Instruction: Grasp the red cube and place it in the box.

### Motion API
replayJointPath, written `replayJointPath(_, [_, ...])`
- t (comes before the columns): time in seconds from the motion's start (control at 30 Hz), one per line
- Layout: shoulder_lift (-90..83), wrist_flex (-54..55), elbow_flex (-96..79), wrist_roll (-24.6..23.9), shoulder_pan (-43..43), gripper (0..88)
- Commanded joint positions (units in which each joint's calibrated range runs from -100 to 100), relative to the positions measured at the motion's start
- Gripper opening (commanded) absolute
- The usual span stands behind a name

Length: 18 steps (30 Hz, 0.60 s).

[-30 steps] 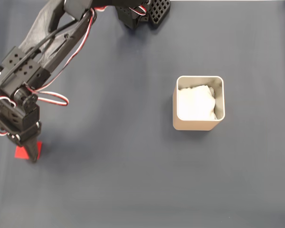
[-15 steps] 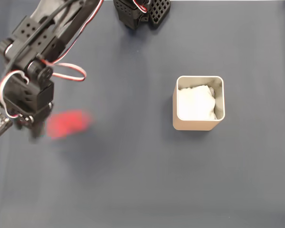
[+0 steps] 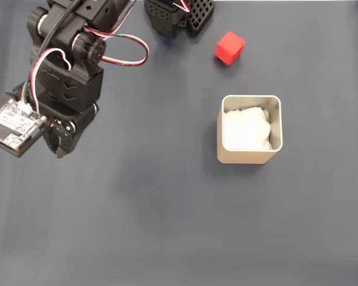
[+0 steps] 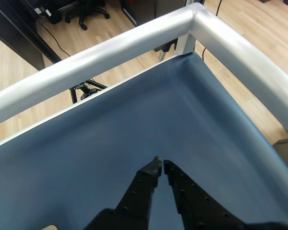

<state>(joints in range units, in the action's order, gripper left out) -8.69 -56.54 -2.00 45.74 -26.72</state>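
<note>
1. The red cube (image 3: 230,47) lies on the desk (image 3: 167,226) near the top edge of the fixed view, above the box and apart from it, tilted so that 1 corner points down.
2. The box (image 3: 249,156) stands upright right of centre, beige with rounded corners, white padding (image 3: 244,128) inside.
3. The pincer (image 4: 160,164) is pressed together and grips nothing; in the wrist view its 2 black fingertips (image 4: 155,167) nearly meet above bare cloth.
4. The arm (image 3: 65,77) sits at the upper left of the fixed view, well apart from cube and box, with red, white and black wires (image 3: 122,50) and a small circuit board (image 3: 13,122).
5. The desk is covered in dark blue cloth, framed by a pale rounded rail (image 4: 110,48) that meets at 1 corner.
6. Beyond the rail the wrist view shows a light wooden floor (image 4: 249,24), cables and a chair base (image 4: 89,7).
</note>
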Motion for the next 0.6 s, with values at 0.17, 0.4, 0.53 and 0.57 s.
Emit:
replayJointPath(0.17, [-3.6, 4.1, -0.5, -0.9, -1.7, 6.3])
replayJointPath(0.4, [-3.7, 5.1, -0.5, -1.0, -1.8, 6.8])
replayJointPath(0.53, [-4.0, 5.0, -0.5, -1.1, -1.9, 7.2])
replayJointPath(0.57, [-4.1, 4.9, -0.5, -1.1, -2.1, 7.2])
